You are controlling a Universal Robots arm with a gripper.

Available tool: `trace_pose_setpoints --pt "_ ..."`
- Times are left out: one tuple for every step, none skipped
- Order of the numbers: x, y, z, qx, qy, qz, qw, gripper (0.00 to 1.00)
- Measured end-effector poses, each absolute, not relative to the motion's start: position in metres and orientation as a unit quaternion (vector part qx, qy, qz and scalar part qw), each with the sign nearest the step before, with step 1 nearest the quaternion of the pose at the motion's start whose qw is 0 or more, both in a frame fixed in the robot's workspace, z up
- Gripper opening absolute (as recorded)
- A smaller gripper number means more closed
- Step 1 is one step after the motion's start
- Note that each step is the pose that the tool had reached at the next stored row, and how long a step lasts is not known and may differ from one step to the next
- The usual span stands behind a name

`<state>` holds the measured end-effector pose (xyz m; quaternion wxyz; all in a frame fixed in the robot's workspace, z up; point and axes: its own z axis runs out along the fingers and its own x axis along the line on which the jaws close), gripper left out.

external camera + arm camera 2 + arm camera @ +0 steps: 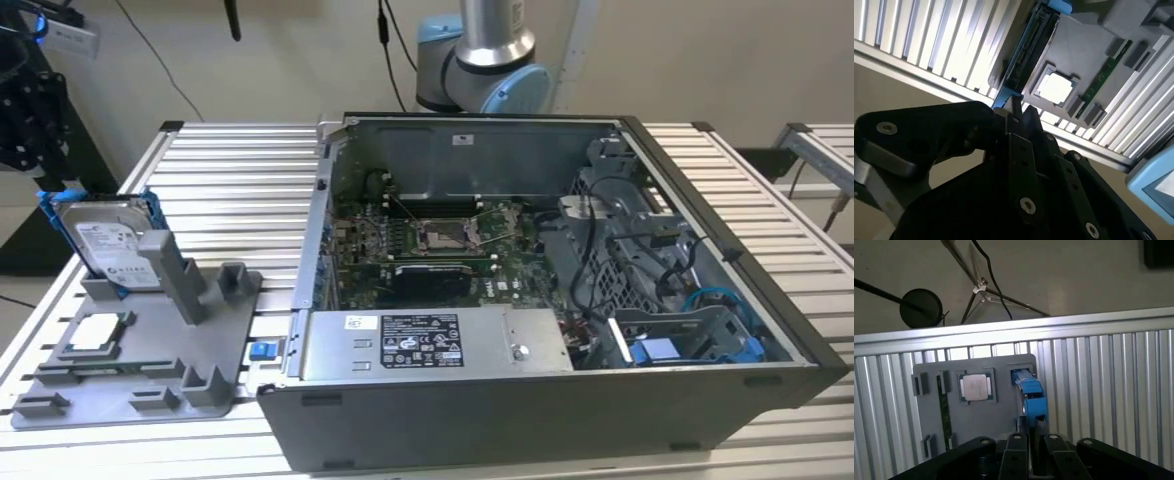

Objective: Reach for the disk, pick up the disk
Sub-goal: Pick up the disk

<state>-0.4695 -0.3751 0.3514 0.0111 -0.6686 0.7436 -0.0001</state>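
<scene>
Since the silver metal disk with bright blue plastic rails (107, 240) stands on its thin edge in the flat grey plastic holder (147, 385), I should come straight down over its top. My black gripper (1031, 432) hangs close above it. It is open. I think lining up with the thin edge matters most.

From here the disk (104, 240) shows a silvery metal face with a white paper label, edged in glossy bright-blue plastic. The holder (147, 390) is matt grey plastic, the counter (227, 180) ribbed metal with a satin sheen. The tool (1016, 107) looks matt black, dotted with shiny screws.
</scene>
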Motion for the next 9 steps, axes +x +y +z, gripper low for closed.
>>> trace_pose_setpoints --pt "-0.4695 -0.3751 0.3514 -0.669 0.744 0.0 0.011 1.0" --pt "-0.4695 -0.3751 0.3514 -0.669 0.743 0.0 0.012 1.0" --pt "-0.4695 -0.3751 0.3514 -0.669 0.743 0.001 0.012 1.0" --pt "-0.4695 -0.3751 0.3514 -0.669 0.743 0.001 0.012 1.0" --pt "-0.4695 -0.3751 0.3514 -0.669 0.743 0.001 0.012 1.0" --pt "-0.4694 -0.3751 0.3514 -0.669 0.743 0.002 0.013 1.0" --pt "-0.4695 -0.3751 0.3514 -0.669 0.743 0.002 0.013 1.0" --pt "-0.4695 -0.3751 0.3514 -0.669 0.743 0.002 0.013 1.0" --pt "-0.4695 -0.3751 0.3514 -0.669 0.743 0.002 0.013 1.0"
